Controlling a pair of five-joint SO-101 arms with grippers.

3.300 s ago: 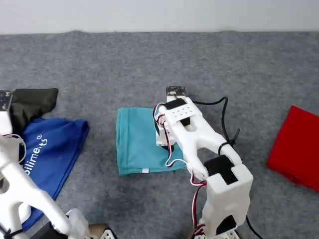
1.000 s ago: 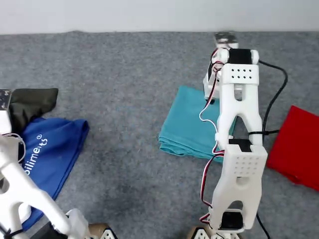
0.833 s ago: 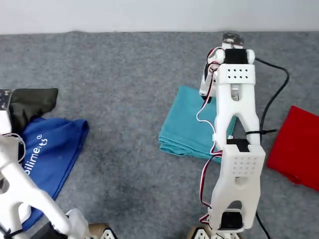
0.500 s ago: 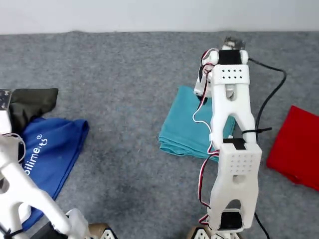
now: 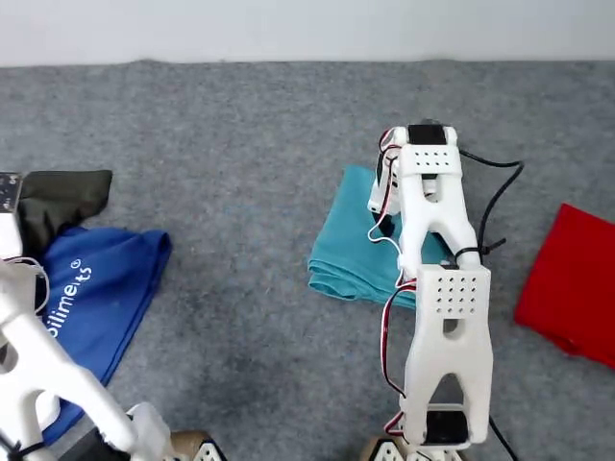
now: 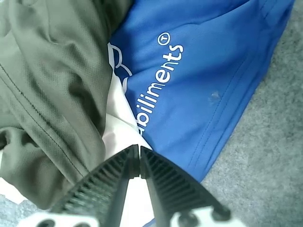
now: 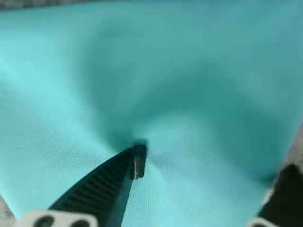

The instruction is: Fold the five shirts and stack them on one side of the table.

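Note:
A folded teal shirt (image 5: 356, 252) lies right of the table's middle. My right arm stretches over it, and my right gripper (image 7: 210, 170) is open, with one fingertip (image 7: 137, 161) pressed into the teal shirt (image 7: 156, 71) so the cloth dimples around it. At the left edge a blue shirt (image 5: 101, 283) with white print lies spread out, with an olive shirt (image 5: 62, 197) behind it. My left gripper (image 6: 140, 156) is shut, hanging over the olive shirt (image 6: 52, 80), the blue shirt (image 6: 199, 71) and a strip of white cloth (image 6: 120, 127) between them. A folded red shirt (image 5: 572, 283) sits at the right edge.
Grey carpet (image 5: 240, 125) covers the table up to a pale wall at the back. A black cable (image 5: 495, 187) loops out beside the right arm and back to it. Bare carpet lies between the blue and teal shirts.
The teal shirt has shifted from the middle toward the right. In the last second the right arm drew back from the far edge and came down onto the teal shirt. The left arm kept still.

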